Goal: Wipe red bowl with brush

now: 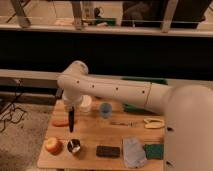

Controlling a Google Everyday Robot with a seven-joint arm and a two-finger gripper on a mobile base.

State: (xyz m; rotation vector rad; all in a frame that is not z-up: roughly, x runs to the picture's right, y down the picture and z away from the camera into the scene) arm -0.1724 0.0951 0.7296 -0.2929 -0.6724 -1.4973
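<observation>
The red bowl (52, 145), small, round, glossy and orange-red, sits at the near left corner of the pale wooden tabletop (100, 136), about 7 o'clock from the brush tip. Just right of a slim orange carrot-like piece (60, 122), the tool (70, 111) on the white arm hangs over the tabletop's left part. It is clamped on the top of the slim, nearly black brush (71, 125), which points straight down.

The step in hand looks like carrying the brush to the red bowl. Next it should travel toward 7 o'clock, lower into the bowl and rub its inside, clear of the small dark bowl (74, 146) just beside it at 3 o'clock.

Counted: one brush, two bowls, one white cup (85, 104), one blue cup (105, 110), one flat dark block (107, 151), one grey cloth (132, 152), one green sponge (154, 150).
</observation>
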